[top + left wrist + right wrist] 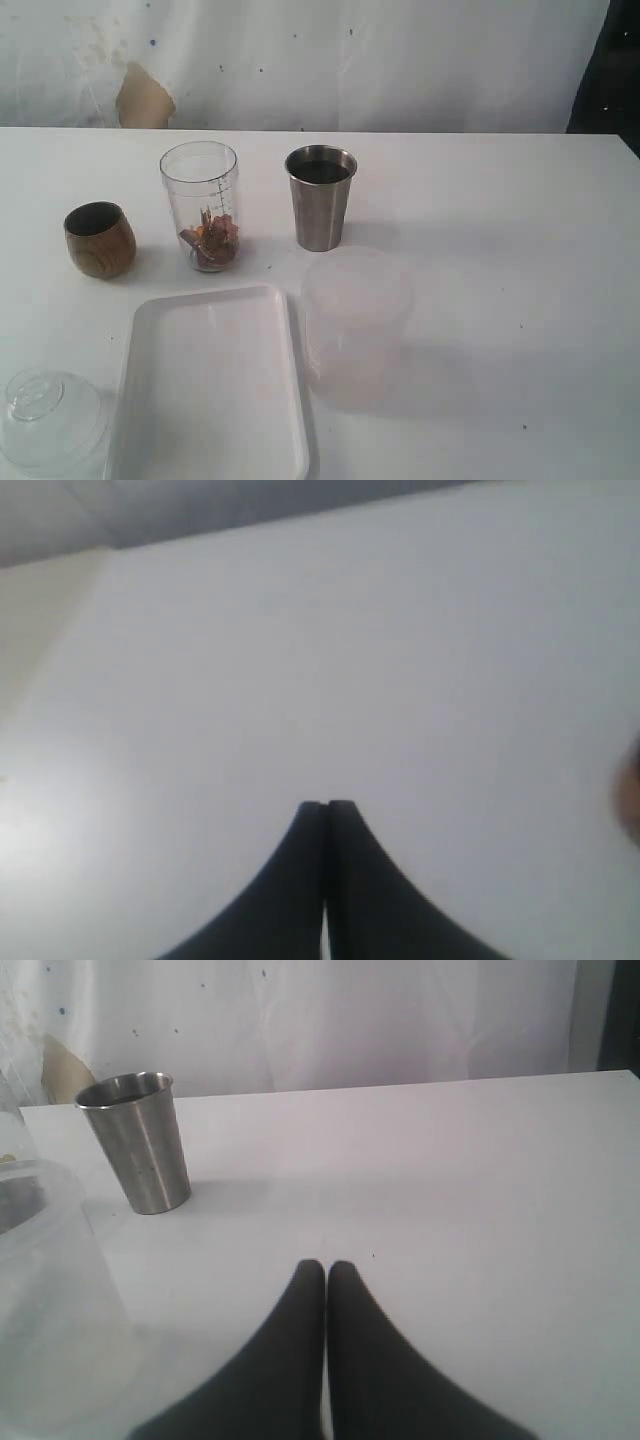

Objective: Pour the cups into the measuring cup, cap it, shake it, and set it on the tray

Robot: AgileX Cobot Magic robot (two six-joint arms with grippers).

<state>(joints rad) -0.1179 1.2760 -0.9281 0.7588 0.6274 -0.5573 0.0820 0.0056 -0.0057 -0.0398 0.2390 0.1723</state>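
The clear measuring cup [200,205] stands upright at the back left with brownish bits in its bottom. To its left sits the round brown wooden cup [100,239]. The steel tumbler [321,197] [137,1141] stands to the right of the measuring cup. In front lies the white tray [212,385], with nothing on it. Neither arm shows in the exterior view. My left gripper [326,805] is shut over bare white table. My right gripper [326,1265] is shut too, holding nothing, with the tumbler some way beyond it.
A frosted translucent tub [356,325] [45,1290] stands right of the tray. A clear domed lid [48,418] lies at the front left corner. A white curtain [300,60] hangs behind the table's far edge.
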